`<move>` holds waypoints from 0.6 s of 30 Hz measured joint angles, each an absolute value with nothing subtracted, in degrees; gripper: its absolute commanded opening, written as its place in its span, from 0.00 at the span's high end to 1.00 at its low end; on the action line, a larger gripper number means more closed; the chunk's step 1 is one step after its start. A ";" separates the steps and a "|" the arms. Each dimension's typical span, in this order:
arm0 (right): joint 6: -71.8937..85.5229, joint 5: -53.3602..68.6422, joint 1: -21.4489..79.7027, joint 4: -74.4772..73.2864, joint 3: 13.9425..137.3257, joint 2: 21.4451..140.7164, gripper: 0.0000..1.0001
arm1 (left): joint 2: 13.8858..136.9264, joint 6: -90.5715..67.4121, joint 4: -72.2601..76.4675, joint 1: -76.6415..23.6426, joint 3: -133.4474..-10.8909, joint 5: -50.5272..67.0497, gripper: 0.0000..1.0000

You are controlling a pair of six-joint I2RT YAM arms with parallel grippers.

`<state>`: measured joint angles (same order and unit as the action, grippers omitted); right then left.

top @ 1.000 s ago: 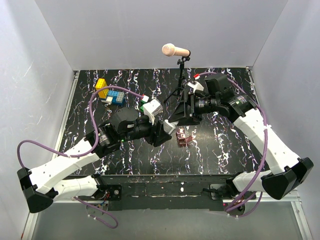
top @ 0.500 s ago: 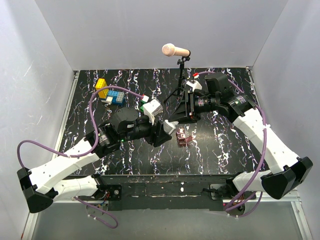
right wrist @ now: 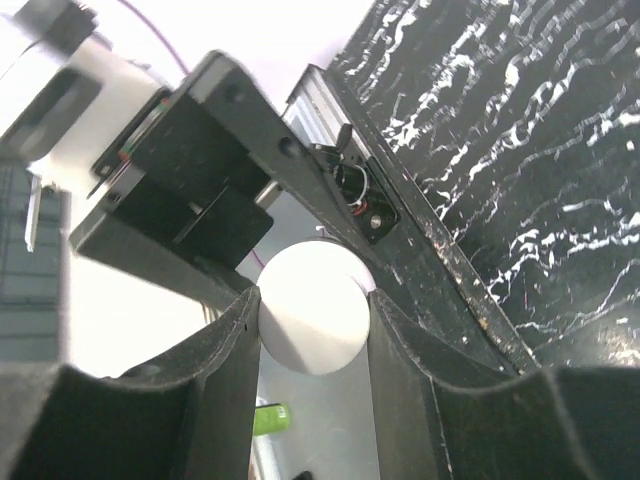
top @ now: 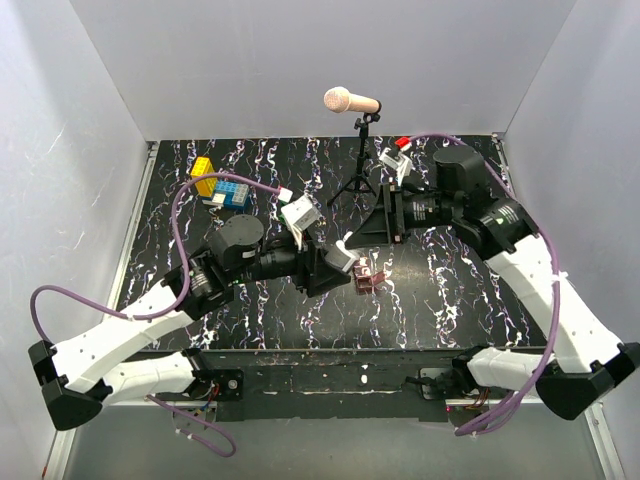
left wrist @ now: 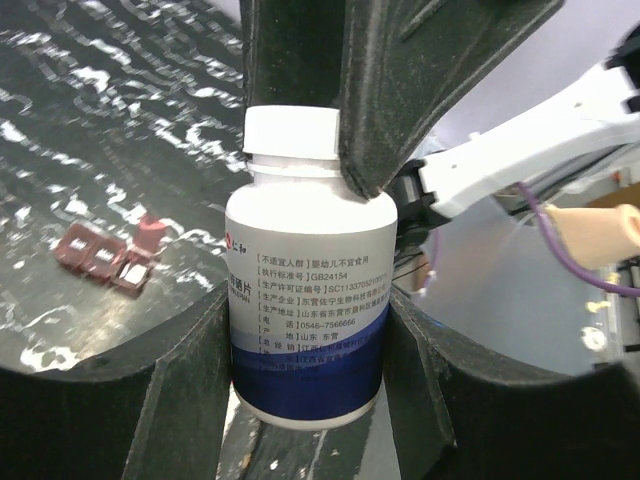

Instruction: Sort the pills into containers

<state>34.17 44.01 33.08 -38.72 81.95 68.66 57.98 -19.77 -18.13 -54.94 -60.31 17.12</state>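
Hold: white pill bottle (left wrist: 305, 300) is clamped at its body by left gripper (left wrist: 305, 400); cap (left wrist: 290, 135) is pinched by right gripper (right wrist: 312, 345) | pill box (top: 366, 277) is set on table (top: 450, 290) close by | Risk: pills could be spilled off-box if cap is jerked free.

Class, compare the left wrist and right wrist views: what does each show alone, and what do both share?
Left wrist only: the bottle and its printed label, between the left gripper's fingers; the pill box; a tan roll-like thing. Right wrist only: the cap's round top, pinched between both fingers of the right gripper. Both: the white cap and the marbled table.
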 measured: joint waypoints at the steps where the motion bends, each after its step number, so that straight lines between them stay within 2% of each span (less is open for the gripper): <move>1: 33.19 44.69 33.08 -38.00 81.95 67.83 0.99 | 57.65 -20.25 -17.30 -54.94 -60.12 18.04 1.00; 18: 22.24 60.20 33.10 -23.88 79.70 58.52 0.99 | 57.23 -31.33 3.07 -54.94 -56.73 38.30 1.00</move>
